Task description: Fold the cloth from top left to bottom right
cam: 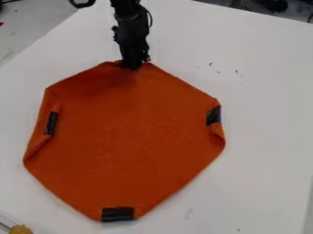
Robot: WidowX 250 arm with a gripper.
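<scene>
We have the gripper (134, 65) at the far edge of the orange cloth (128, 137) on the counter (263, 151), can't tell if it's spread or pinching

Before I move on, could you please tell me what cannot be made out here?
In the camera view:
- Whether the gripper grips the cloth: its dark tip hides the contact.
- The cloth's underside: hidden by its top face.
- What the yellow thing is: cut off by the bottom edge.
- What the dark specks are: too small.
</scene>
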